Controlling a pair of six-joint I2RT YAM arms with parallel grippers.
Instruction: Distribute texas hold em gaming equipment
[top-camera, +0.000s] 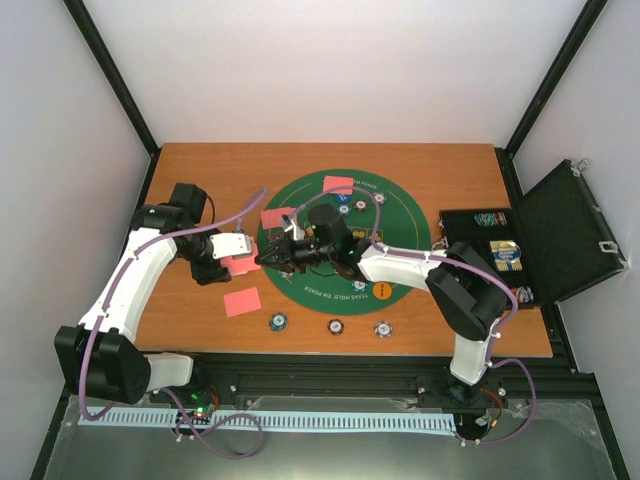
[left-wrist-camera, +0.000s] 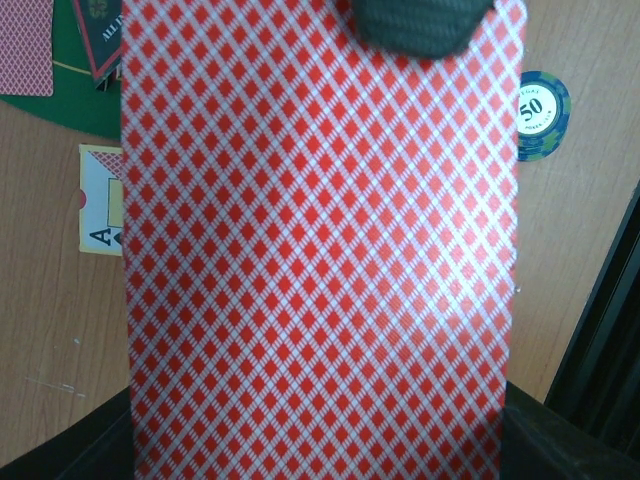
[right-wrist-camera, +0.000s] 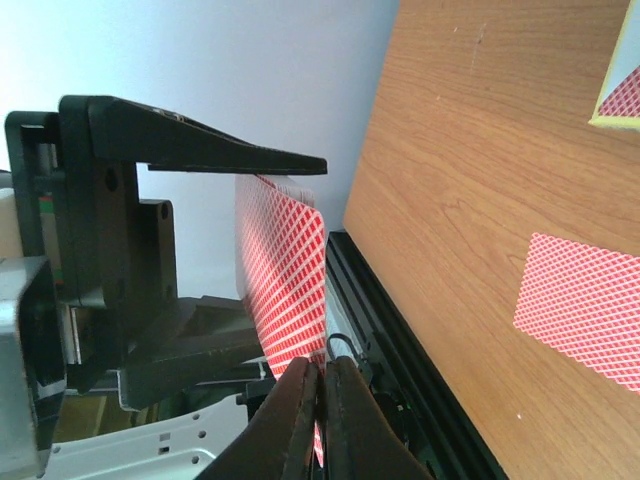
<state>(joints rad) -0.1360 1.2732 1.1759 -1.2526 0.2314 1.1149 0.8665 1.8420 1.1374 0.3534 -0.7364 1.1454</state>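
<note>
A stack of red-backed playing cards (left-wrist-camera: 320, 280) is gripped in the left claw (top-camera: 245, 256), raised above the wood-grain worktop (top-camera: 200, 180) just off the left edge of the round green felt mat (top-camera: 400, 215). The card backs are printed with a fine lattice of red diamonds on white, and a soft sheen is seen across them in the left wrist view. The stack is clamped by its long side edges between flat black jaws.

The right claw (right-wrist-camera: 320, 378) is brought nearly closed, its two tapered dark fingers pinched on the lower edge of the foremost card (right-wrist-camera: 285, 260), which is slightly bowed.

A single red-backed card (top-camera: 241, 301) lies flat on the worktop near the left claw. A pale-bordered card showing a letter A (left-wrist-camera: 100, 205) is seen partly hidden behind the stack. A black-red triangular marker (left-wrist-camera: 100, 40) rests on the felt.

Three round poker chips (top-camera: 278, 321) (top-camera: 334, 325) (top-camera: 382, 328) are set in a row along the near edge of the worktop. One chip marked 50 (left-wrist-camera: 543, 115) has a blue and green striped rim. An orange button disc (top-camera: 381, 290) lies on the mat's near side. A black hinged case (top-camera: 565, 235) stands open at the right edge, its lid patterned with a ribbed weave.
</note>
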